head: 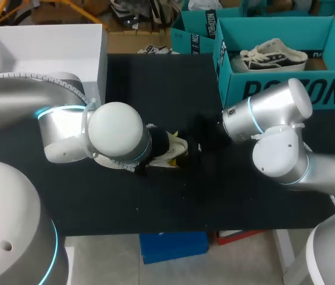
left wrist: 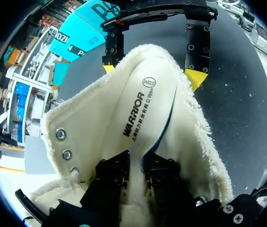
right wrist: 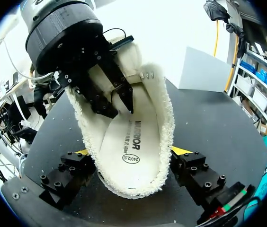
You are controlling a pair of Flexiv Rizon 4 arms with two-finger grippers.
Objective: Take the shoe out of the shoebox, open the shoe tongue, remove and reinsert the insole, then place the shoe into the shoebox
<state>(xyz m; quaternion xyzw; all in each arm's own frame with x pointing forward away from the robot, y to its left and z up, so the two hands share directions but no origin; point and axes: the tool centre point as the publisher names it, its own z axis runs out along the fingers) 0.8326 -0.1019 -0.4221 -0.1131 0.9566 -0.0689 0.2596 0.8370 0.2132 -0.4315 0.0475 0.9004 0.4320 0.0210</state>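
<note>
The shoe [head: 168, 152] is out of the shoebox [head: 286, 90] and sits in the middle of the table [head: 155, 202], between our two arms. Our right end effector [right wrist: 131, 152] straddles it at wide spread, with the yellow tips against the fleece on both sides. We read that as a clamp, bracing the shoe so it doesn't drag when the insole [left wrist: 140, 104] moves. Our left end effector [left wrist: 136, 165] comes in from the opposite end, fingers narrow, closing on the insole's edge inside the opening. The shoe's mouth is splayed wide, which gives the fingers room. The insole lies mostly flat in the shoe, so we judge this is the remove/reinsert step, but can't tell which half. Risk: the thin insole slips out of the pinch or buckles on the fleece. The shoebox is well apart, far right, with a second shoe [head: 271, 54] in it.
</note>
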